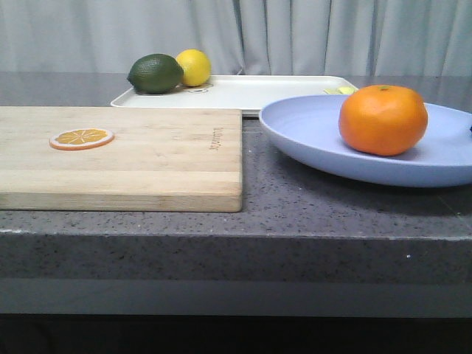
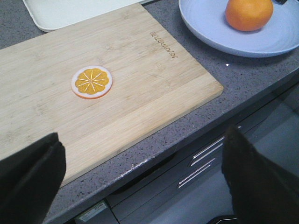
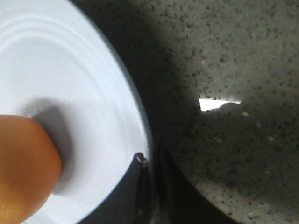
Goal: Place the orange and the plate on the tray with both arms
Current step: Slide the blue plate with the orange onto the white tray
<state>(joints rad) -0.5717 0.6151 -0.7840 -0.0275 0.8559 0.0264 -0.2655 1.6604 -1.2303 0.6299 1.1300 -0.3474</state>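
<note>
The orange (image 1: 383, 119) sits on the plate (image 1: 310, 133) at the right of the front view, and the plate looks lifted off the grey counter (image 1: 295, 214), casting a shadow under it. The tray (image 1: 251, 92) lies behind it at upper centre, with a green avocado (image 1: 155, 73) and a yellow lemon (image 1: 194, 67) at its left end. A wooden cutting board (image 1: 147, 162) fills the left, bearing an orange slice (image 1: 81, 138). The right gripper (image 3: 148, 186) pinches the plate's rim, one finger over it and one under. The left gripper (image 2: 140, 182) hangs over the counter's front edge, fingers spread wide and empty
</note>
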